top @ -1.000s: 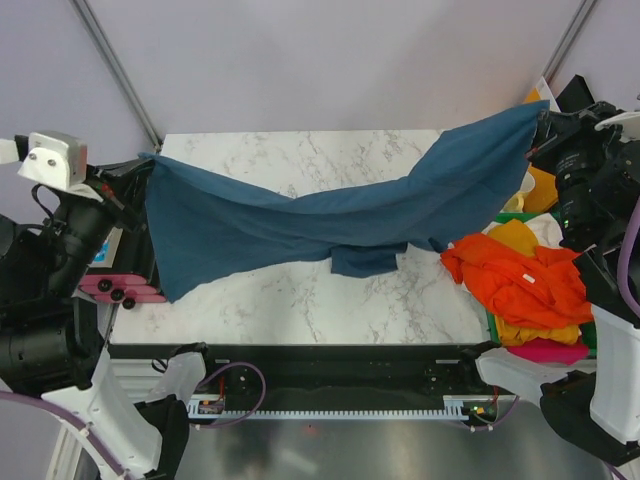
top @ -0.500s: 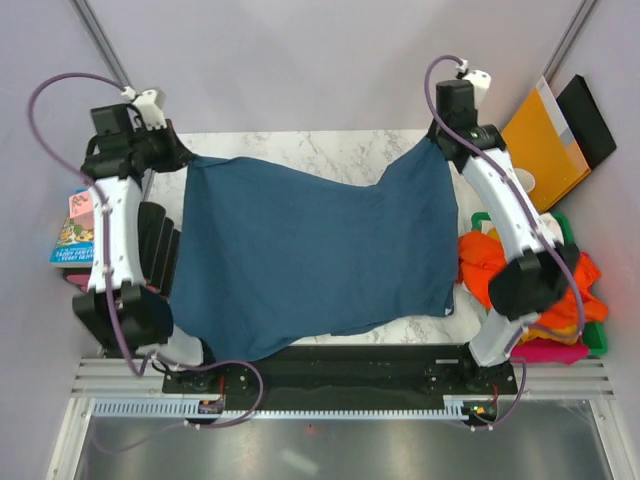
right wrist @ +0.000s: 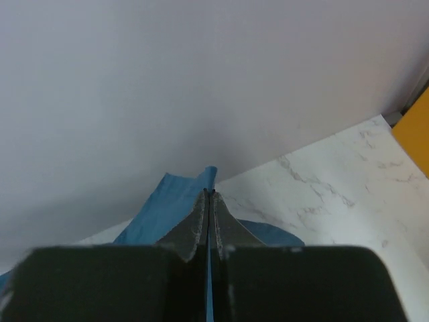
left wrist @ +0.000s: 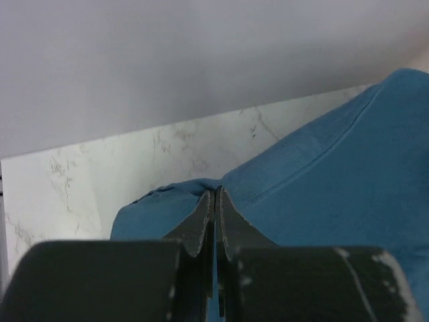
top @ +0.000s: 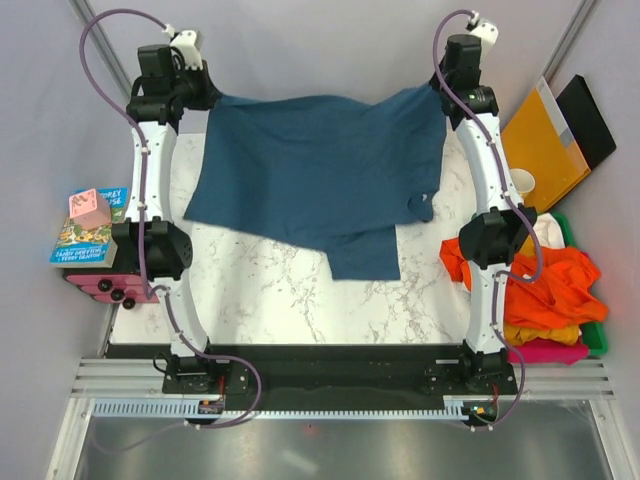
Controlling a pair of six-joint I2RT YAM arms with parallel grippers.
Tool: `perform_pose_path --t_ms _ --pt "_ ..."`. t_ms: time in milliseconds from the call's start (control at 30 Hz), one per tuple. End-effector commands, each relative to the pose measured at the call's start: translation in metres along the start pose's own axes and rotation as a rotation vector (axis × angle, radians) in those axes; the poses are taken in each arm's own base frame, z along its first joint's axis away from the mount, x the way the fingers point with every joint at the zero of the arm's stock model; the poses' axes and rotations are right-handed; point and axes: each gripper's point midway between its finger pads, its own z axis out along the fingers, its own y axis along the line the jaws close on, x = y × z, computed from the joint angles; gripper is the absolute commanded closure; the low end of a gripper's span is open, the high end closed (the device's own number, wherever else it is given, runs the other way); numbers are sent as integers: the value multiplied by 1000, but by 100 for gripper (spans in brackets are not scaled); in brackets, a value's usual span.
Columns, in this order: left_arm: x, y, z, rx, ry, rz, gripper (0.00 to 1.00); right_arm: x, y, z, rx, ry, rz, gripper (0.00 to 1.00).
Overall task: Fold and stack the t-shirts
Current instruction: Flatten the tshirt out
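- Hanging between the two arms at the far side of the table (top: 270, 300), the dark teal-blue t-shirt (top: 320, 165) is stretched wide. Its far edge is lifted and its near part lies on the marble.
- One flap of the shirt reaches toward the middle of the table, and a small curled piece sits at its right edge, near the right arm.
- The left gripper (top: 210, 97) pinches the shirt's far left corner. In the left wrist view the fingers (left wrist: 201, 225) are pressed together, with only a thin line of blue cloth between them.
- The right gripper (top: 438, 90) pinches the far right corner in the same way. The right wrist view shows its fingers closed on a narrow fold of blue that rises to the tips.
- Both arms are stretched out long from their bases at the near edge, one along each side of the table.
- A heap of t-shirts (top: 545, 285), orange on top with yellow and pink beneath, lies at the right edge of the table in a green bin (top: 598, 335), well apart from the blue one.
- Farther right and back, an orange envelope (top: 545, 140) leans by the wall, with a paper cup (top: 522, 183) just beside it.
- Off the table's left edge lie books (top: 85, 240) with a pink block (top: 88, 208) on top.
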Motion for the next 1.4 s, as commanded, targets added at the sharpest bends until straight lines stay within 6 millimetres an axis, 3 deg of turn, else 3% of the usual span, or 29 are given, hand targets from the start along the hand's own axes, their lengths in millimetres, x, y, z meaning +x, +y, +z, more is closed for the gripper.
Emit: perform_pose_path --t_ms 0,33,100,133,200,233,267,300,333,367,400,433,467,500,533,567,600,633,700,733,833,867,933,967,1000,1100,1233,1367 --pt "-90 -19 -25 -24 -258 134 98 -103 41 -45 -190 -254 125 100" --pt "-107 -22 -33 -27 -315 155 98 -130 46 -67 -219 -314 142 100" --pt "-132 -26 -53 -47 -390 180 98 -149 46 -87 -234 -353 143 100" --pt "-140 -27 -59 -56 -418 194 98 -168 43 -108 -242 -388 155 100" --pt "-151 -27 -71 -77 -453 206 98 -165 39 -114 -231 -376 143 100" --pt "-151 -26 -72 -86 -452 205 98 -173 35 -127 -232 -383 141 100" --pt "-138 -22 -64 -89 -414 192 98 -168 33 -129 -227 -368 135 100" --pt "-135 -23 -68 -88 -403 191 98 -149 30 -120 -209 -317 117 100" --pt "-127 -23 -67 -85 -381 190 98 -144 26 -126 -200 -294 113 100" --pt "-95 -18 -49 -80 -294 169 98 -132 22 -124 -183 -266 103 100" --pt "-92 -21 -61 -80 -289 167 98 -95 14 -110 -147 -184 68 100" --pt "-78 -21 -62 -77 -254 159 98 -95 13 -128 -151 -187 57 100" --pt "-40 -19 -52 -55 -163 132 98 -86 9 -133 -131 -177 39 100" --pt "-33 -23 -61 -44 -154 126 98 -44 4 -130 -110 -103 -15 100" --pt "-42 -33 -92 -36 -191 143 98 -63 1 -159 -132 -163 -9 100" --pt "-16 -36 -98 -22 -148 131 98 -61 -4 -170 -133 -167 -12 100" --pt "-21 -41 -113 -18 -186 146 98 -46 -8 -178 -127 -145 -34 100" --pt "-38 -55 -154 -20 -262 174 98 -67 -13 -207 -143 -195 -21 100" --pt "-38 -63 -184 -10 -293 180 98 -75 -14 -238 -146 -214 -66 100" --pt "-50 -76 -218 -8 -349 200 98 -92 -18 -263 -160 -252 -63 100" --pt "-66 -96 -267 10 -409 215 98 -125 -20 -314 -191 -309 -71 100" --pt "-81 -109 -297 16 -471 235 98 -134 -21 -326 -200 -325 -67 100" --pt "-86 -118 -322 15 -494 232 98 -163 -26 -360 -229 -380 -36 100" --pt "-95 -127 -348 9 -547 246 98 -173 -29 -370 -235 -401 -22 100" --pt "-98 -131 -360 7 -567 251 98 -190 -32 -388 -257 -438 10 100" --pt "-101 -143 -398 -6 -632 249 98 -215 -42 -417 -284 -498 61 100" --pt "-102 -154 -433 -17 -677 249 98 -228 -54 -439 -309 -534 102 100" --pt "-98 -158 -449 -33 -690 250 98 -236 -64 -450 -298 -563 119 100"
